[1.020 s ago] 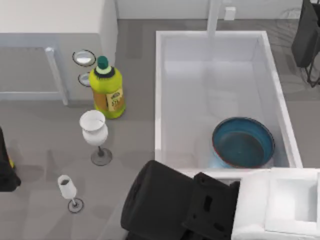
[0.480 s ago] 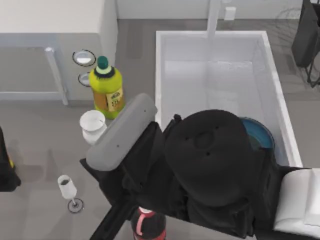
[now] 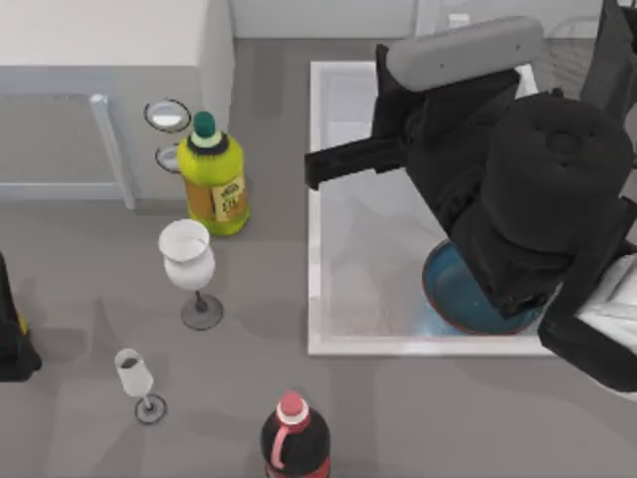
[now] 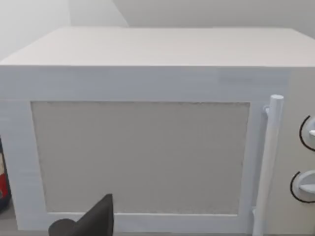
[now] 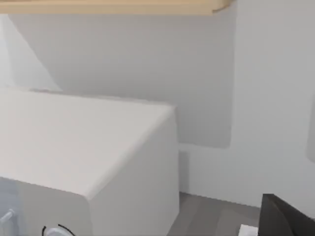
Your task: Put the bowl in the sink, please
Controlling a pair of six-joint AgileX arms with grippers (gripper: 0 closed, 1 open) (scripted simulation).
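Where the bench [image 3: 90, 289] meets its left edge, a dark part of the left arm [image 3: 12, 339] is seen parked; whether its pincer is open or closed cannot be told. A white microwave [image 3: 100, 60] is set at the far left corner, its door and handle faced squarely in the left wrist view, with two round knobs [image 3: 167, 116] at its right end. Just beside the knobs a yellow-green bottle [image 3: 213, 177] with a green cap is stood upright. Nearer the front edge, a larger white wine glass [image 3: 188, 261] is noted upright, and a smaller wine glass [image 3: 135, 376] is stood apart from it, closer to the front left corner. At the front edge, near the middle, a dark bottle with a red cap [image 3: 293, 438] is recorded.

Right of centre, the sink [image 3: 317, 199] is sunk into the bench, reaching towards the far edge. The bowl [image 3: 450, 299] is seen inside the sink, in its front right corner, upright, its dark teal inside partly covered by the arm above. The right arm [image 3: 518, 189] is extended over the sink from the right edge, a black piece pointing left across the basin. The state of the right pincer cannot be told. A white wall and the microwave's top are recorded in the right wrist view.
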